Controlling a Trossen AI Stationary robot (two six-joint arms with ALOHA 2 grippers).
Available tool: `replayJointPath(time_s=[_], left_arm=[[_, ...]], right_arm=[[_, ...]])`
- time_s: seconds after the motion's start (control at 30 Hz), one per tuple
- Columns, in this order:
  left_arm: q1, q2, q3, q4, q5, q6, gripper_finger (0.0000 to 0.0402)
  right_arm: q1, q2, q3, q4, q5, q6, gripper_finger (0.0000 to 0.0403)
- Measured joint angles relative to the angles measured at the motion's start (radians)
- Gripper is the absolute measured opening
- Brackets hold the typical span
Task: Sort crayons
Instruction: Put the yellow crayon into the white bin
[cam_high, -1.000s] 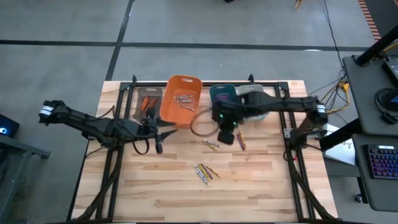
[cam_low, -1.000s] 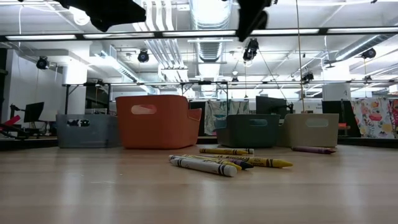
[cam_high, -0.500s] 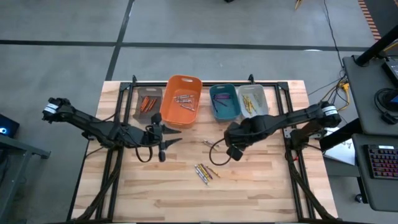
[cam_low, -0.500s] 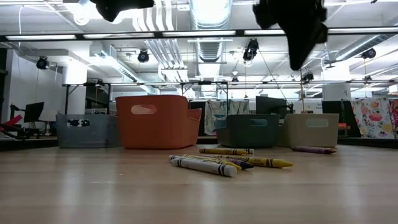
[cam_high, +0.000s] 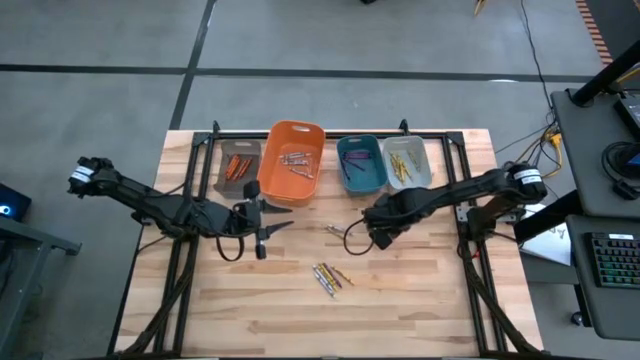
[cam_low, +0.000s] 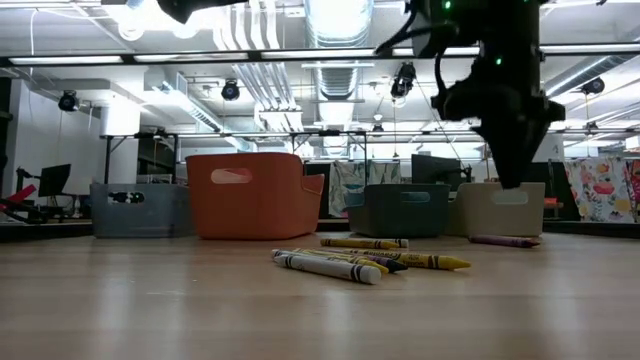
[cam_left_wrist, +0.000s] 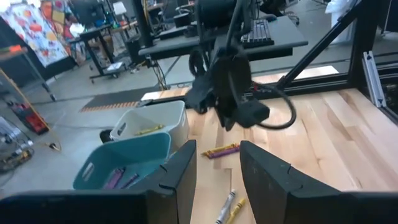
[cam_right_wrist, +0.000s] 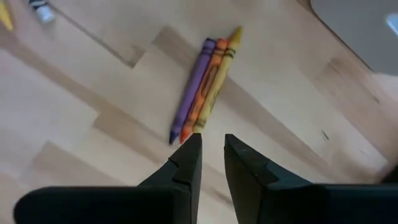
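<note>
Hovering right gripper (cam_right_wrist: 212, 155), dark fingers narrowly apart, above three slim wax crayons (cam_right_wrist: 203, 91), pale wood-grain table (cam_right_wrist: 74, 124)

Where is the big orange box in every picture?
High view: the orange bin sits at the table's far edge, second in the row from the left.
Low view: the orange bin stands left of centre, behind the loose crayons.
Left wrist view: not in it.
Right wrist view: not in it.
Shared landmark: the teal bin, next along the row; it also shows in the low view and the left wrist view.
</note>
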Motion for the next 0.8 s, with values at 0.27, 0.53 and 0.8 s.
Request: replayJointPath(time_s=[0.27, 0.53, 0.8], left_arm=[[0.000, -0.004, 0.000, 0.020, -0.005, 0.099, 0.0107], [0.000, -0.004, 0.000, 0.053, -0.020, 0.191, 0.0107], [0.000, -0.007, 0.000, 0.067, -0.191, 0.237, 0.0107]], right_arm=[[-0.015, 0.000, -0.040, 0.027, -0.012, 0.003, 0.0087], [-0.035, 0.002, -0.010, 0.032, 0.085, 0.013, 0.0075], [-0.059, 0.002, -0.020, 0.031, 0.057, 0.095, 0.0079]])
